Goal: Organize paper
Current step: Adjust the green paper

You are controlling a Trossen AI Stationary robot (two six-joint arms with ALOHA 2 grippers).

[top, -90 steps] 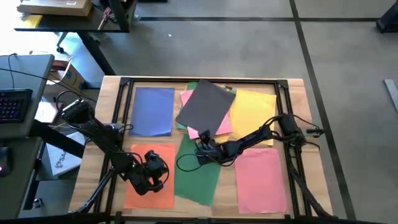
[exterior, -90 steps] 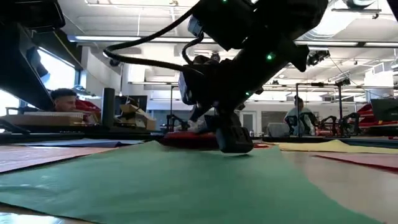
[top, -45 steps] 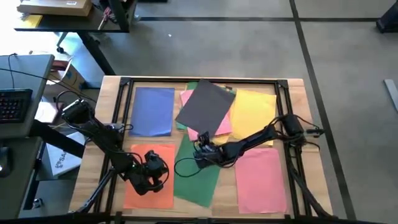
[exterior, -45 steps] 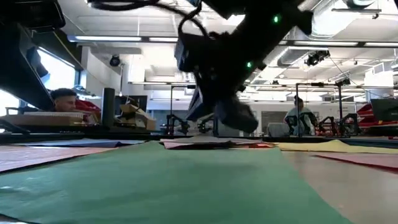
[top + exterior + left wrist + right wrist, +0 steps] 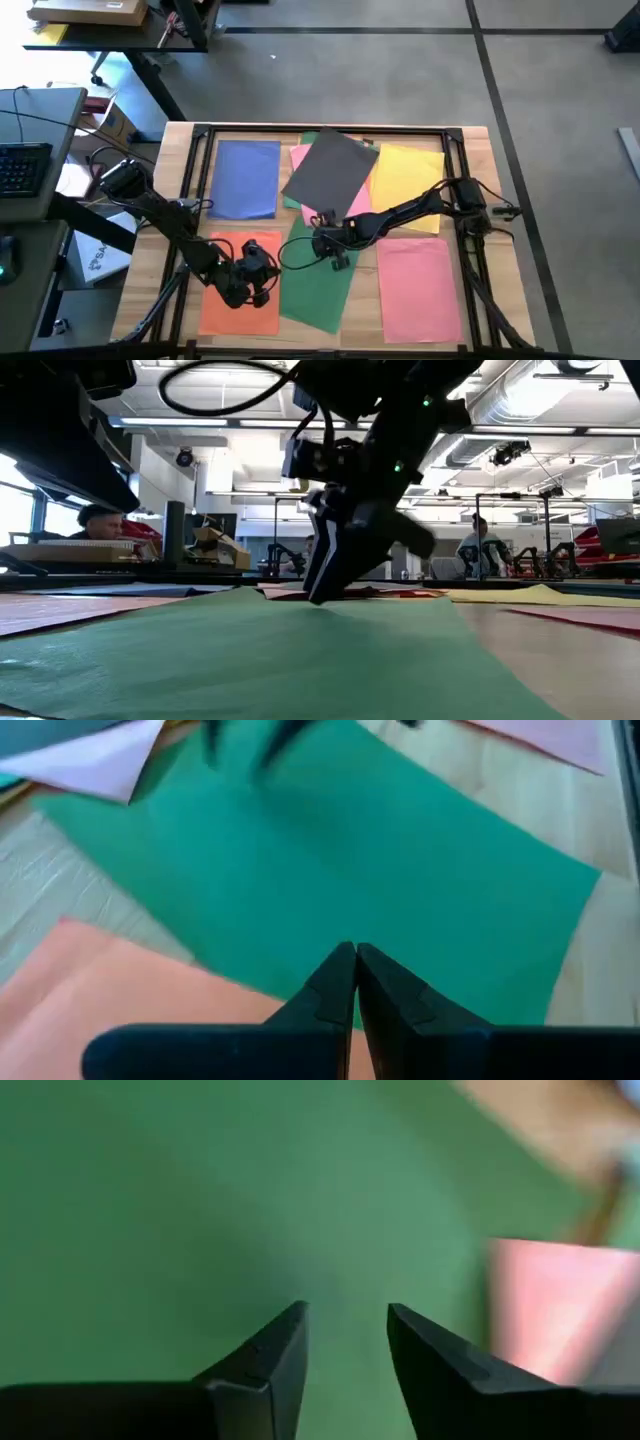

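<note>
Hovering right gripper (image 5: 345, 1342), fingers parted, above green paper (image 5: 150, 1210).

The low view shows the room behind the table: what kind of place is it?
Probably a robotics lab or workshop: exposed ceiling ducts, a seated person at benches, and more equipment rigs beyond the green paper.

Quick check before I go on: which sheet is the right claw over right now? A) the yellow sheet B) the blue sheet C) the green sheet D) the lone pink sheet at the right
C: in the high view the right claw sits over the green sheet, and its wrist view is filled with green.
</note>
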